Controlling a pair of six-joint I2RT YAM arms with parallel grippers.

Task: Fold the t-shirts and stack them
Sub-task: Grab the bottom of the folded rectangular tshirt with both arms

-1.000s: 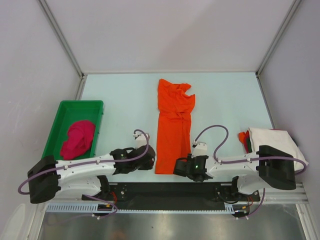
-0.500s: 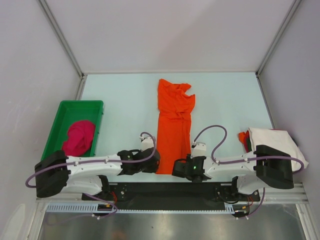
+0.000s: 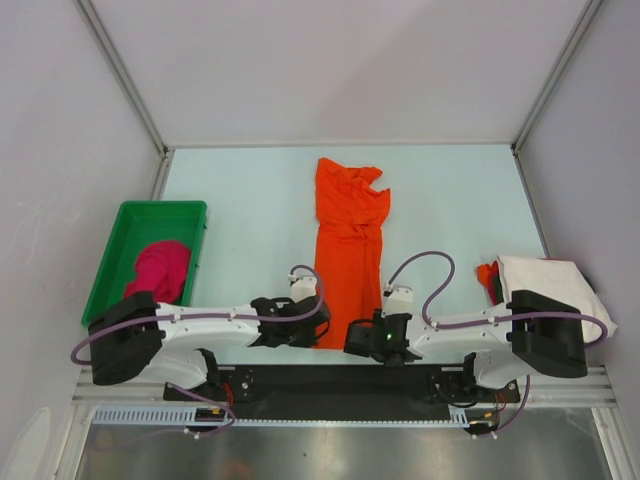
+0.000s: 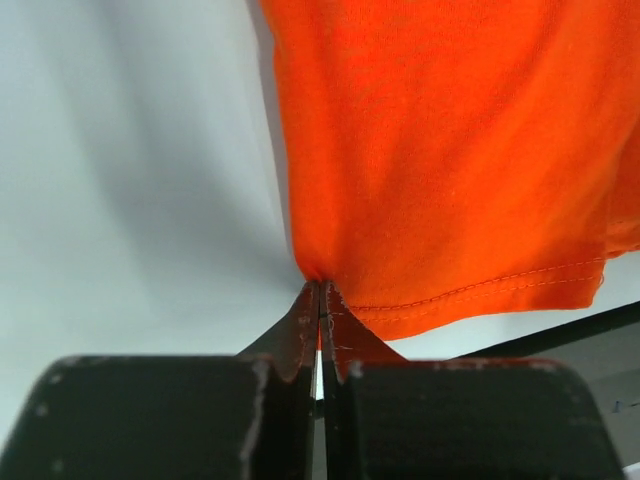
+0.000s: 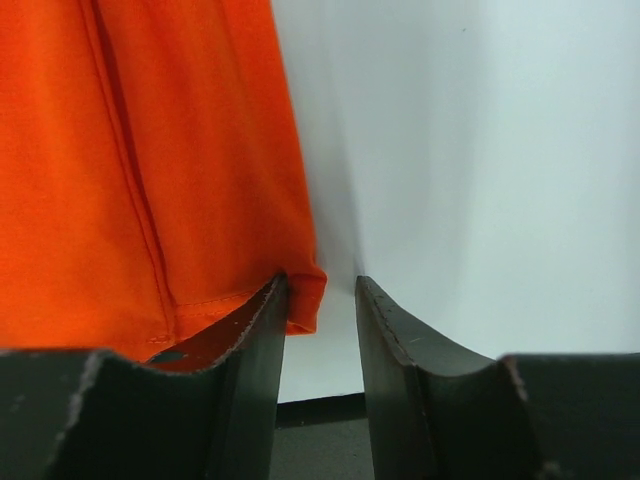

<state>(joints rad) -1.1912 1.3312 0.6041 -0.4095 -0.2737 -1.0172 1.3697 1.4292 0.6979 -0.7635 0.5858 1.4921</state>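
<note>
We are looking at the orange t-shirt (image 3: 348, 250) lying in the middle of the pale, smooth table (image 3: 250, 190). It is folded lengthwise into a long narrow strip, with its far end rumpled and its near hem reaching almost to the black strip (image 3: 330, 382) along the table's near edge. Up close, the cloth is showing a fine matte knit, with a double row of stitching running along the hem.

The left gripper (image 4: 320, 290) is sitting at the near left corner of that hem. Its jaws are pressed together, and the shirt's corner is drawn into a point pinched between the tips. Its fingers (image 4: 285, 345) are black and wedge-shaped, with pale scuffing along their edges.

The right gripper (image 5: 320, 282) is sitting at the near right corner with its jaws standing narrowly apart. Bare table is showing in the gap, and the hem corner is lying against the inner side of one finger, not clamped.

The magenta t-shirt (image 3: 160, 272) is lying crumpled in a soft heap inside the green plastic tray (image 3: 160, 207) on the left. The off-white t-shirt (image 3: 550, 275) is resting in a roughly squared pile at the table's right edge, behind the right arm.

A tiny blue mark (image 4: 620, 405) at the lower right of the left wrist view is too small for us to read.
</note>
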